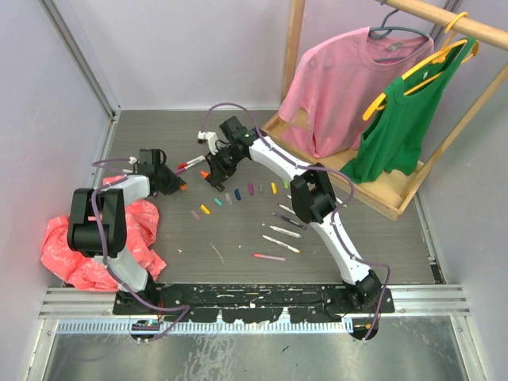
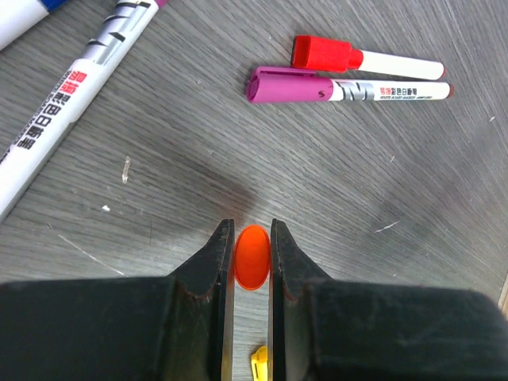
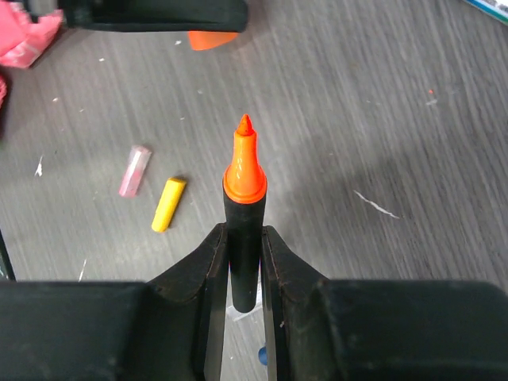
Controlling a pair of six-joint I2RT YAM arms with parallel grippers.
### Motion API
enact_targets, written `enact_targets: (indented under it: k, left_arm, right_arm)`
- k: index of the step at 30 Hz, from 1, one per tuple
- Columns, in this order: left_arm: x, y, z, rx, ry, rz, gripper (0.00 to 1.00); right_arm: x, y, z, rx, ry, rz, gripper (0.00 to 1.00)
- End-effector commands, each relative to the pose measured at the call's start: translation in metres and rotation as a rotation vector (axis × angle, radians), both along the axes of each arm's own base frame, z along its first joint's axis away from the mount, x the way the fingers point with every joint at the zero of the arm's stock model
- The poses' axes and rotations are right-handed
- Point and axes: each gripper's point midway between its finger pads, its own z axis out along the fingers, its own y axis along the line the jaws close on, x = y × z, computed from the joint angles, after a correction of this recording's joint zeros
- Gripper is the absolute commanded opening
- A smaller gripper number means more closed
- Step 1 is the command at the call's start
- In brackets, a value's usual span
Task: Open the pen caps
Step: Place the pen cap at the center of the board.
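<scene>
Left gripper (image 2: 252, 228) nearly closed, pinching the orange cap (image 2: 252, 258) over the table (image 2: 357, 198); right gripper (image 3: 244, 232) clamps the uncapped orange-black marker (image 3: 244, 178), its bare tip pointing toward that cap, a gap between

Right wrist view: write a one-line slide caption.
Right end effector clamps an uncapped black-and-orange plastic marker; a small yellow plastic cap lies nearby.

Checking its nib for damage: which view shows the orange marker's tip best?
Right wrist: the orange marker stands clamped in the right gripper, bare nib sharp and centred. Top external shows only an orange speck; left wrist misses it.
</scene>
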Motion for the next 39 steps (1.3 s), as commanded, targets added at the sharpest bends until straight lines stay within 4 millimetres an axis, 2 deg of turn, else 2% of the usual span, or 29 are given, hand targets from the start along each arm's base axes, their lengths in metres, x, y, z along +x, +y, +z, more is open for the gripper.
enact_targets:
  k: [1, 9, 14, 19, 32, 39]
  left_arm:
    - [0.019, 0.0, 0.01, -0.005, -0.041, -0.022, 0.02]
    - [0.04, -0.009, 0.001, -0.073, -0.018, -0.006, 0.03]
    - [0.052, -0.012, -0.007, -0.098, 0.011, 0.009, 0.04]
    - [0.06, -0.016, -0.013, -0.126, 0.021, 0.018, 0.04]
    - [0.048, -0.015, -0.027, -0.13, 0.05, 0.031, 0.08]
    - [0.038, -0.012, -0.032, -0.11, 0.06, 0.034, 0.14]
  right_arm:
    - [0.021, 0.014, 0.035, 0.082, -0.028, -0.086, 0.01]
    - [0.048, 0.015, 0.026, 0.053, -0.143, -0.126, 0.01]
    - [0.046, 0.022, 0.025, 0.082, -0.115, -0.122, 0.03]
    - [0.037, 0.032, 0.016, 0.124, -0.021, -0.127, 0.04]
    - [0.021, 0.043, -0.023, 0.088, 0.045, -0.117, 0.07]
    - [0.015, 0.042, -0.03, 0.069, 0.055, -0.106, 0.13]
